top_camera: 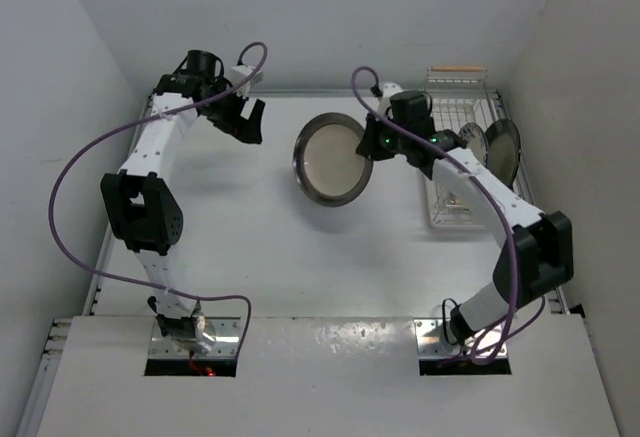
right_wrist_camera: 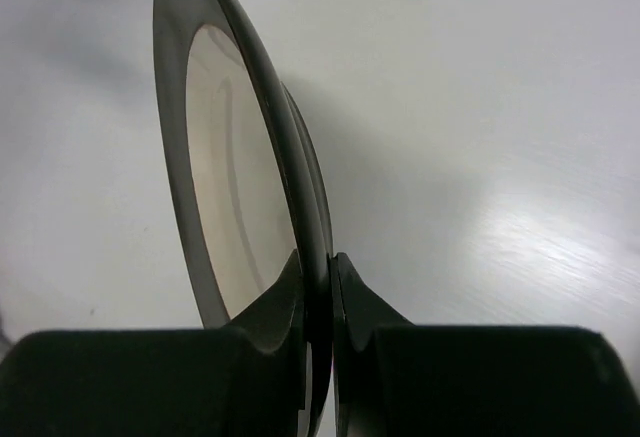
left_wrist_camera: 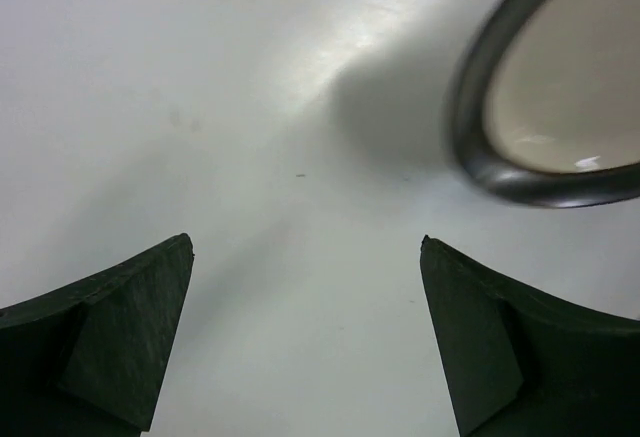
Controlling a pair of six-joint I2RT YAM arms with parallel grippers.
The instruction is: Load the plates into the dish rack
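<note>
**mo_k:** Where's the plate at in this one?

**rackfan:** The dark-rimmed plate is roughly mid-table, a bit toward 12 o'clock in the top view. It has a shiny dark rim and a cream centre, and it's tilted, not lying flat. The right gripper has it by the rim at the plate's 3 o'clock edge. In the right wrist view the plate stands nearly edge-on, and the right gripper has both fingers pinched tight on the rim, one on each face.

**mo_k:** And the rack?

**rackfan:** The dish rack is at 3 o'clock from the plate, hard against the right side of the table. Its wooden handle is at the far end. Two plates already stand on edge inside it, close together. They're too small for me to make out any patterns.

**mo_k:** What about the left arm?

**rackfan:** The left gripper is around 10 o'clock from the held plate, well apart from it, and it's holding nothing. In its own camera the left gripper has its fingers spread wide over bare table, with the plate's rim and shadow up at 2 o'clock.
</note>
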